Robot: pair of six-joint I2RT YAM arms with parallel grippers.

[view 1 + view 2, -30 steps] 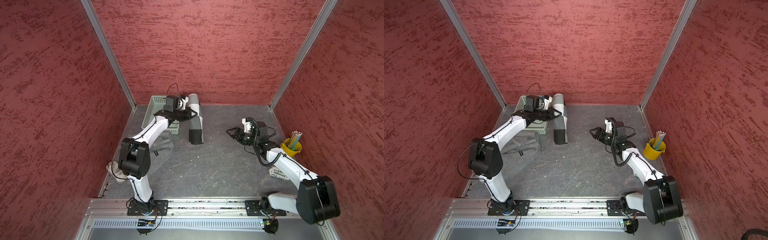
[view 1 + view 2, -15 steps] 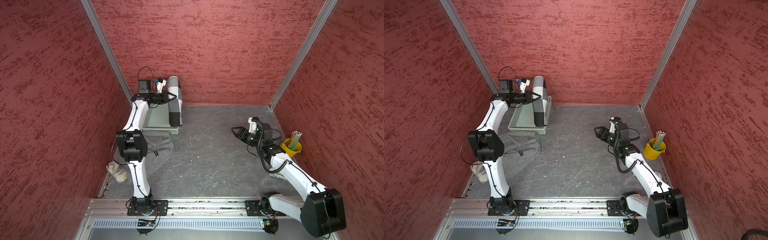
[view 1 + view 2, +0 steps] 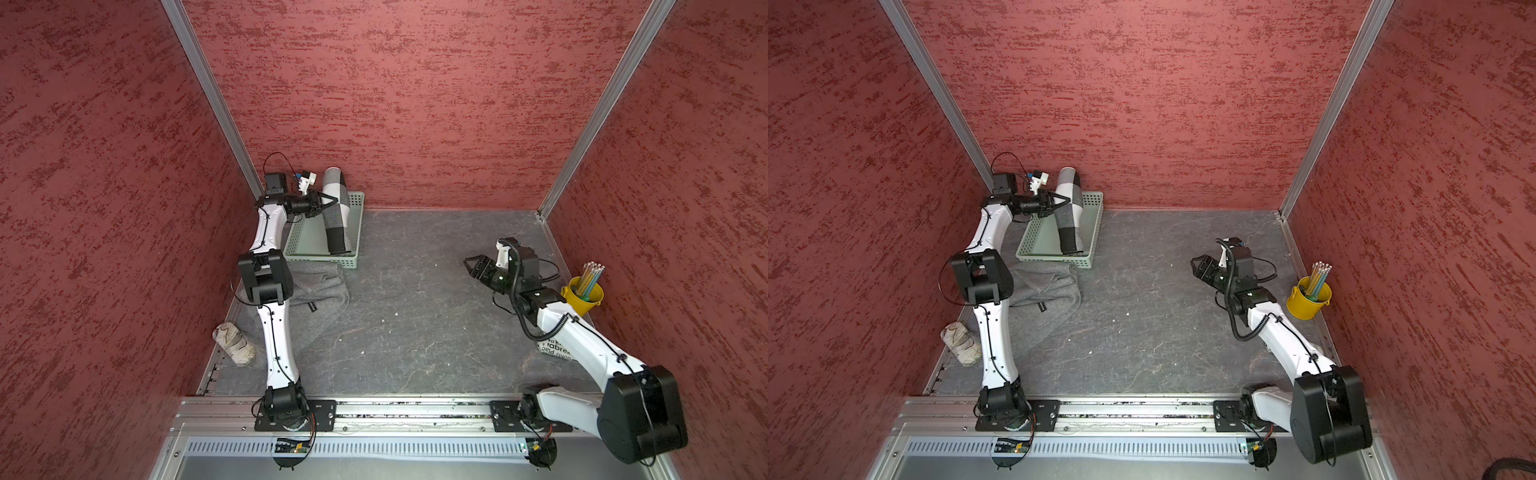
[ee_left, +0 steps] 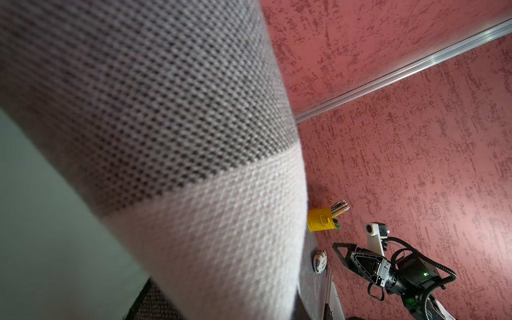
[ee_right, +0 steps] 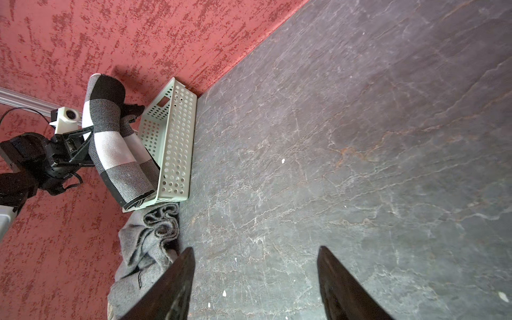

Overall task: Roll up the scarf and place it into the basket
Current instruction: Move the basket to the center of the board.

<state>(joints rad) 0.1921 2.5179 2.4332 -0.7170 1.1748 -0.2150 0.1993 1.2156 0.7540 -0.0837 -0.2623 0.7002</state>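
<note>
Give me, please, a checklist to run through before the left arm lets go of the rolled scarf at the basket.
1. Left gripper shut on the rolled scarf: ok.
2. Scarf's lower end inside the basket: ok, it is by the near wall.
3. Roll lying flat in the basket: not ok, it leans, with its upper end above the far rim.
4. Roll holding its shape: ok.
5. Right gripper open and well apart from the basket: ok.
6. Grey cloth outside the basket: ok, it lies against the near wall; whether any of it is under the basket, cannot tell.
</note>
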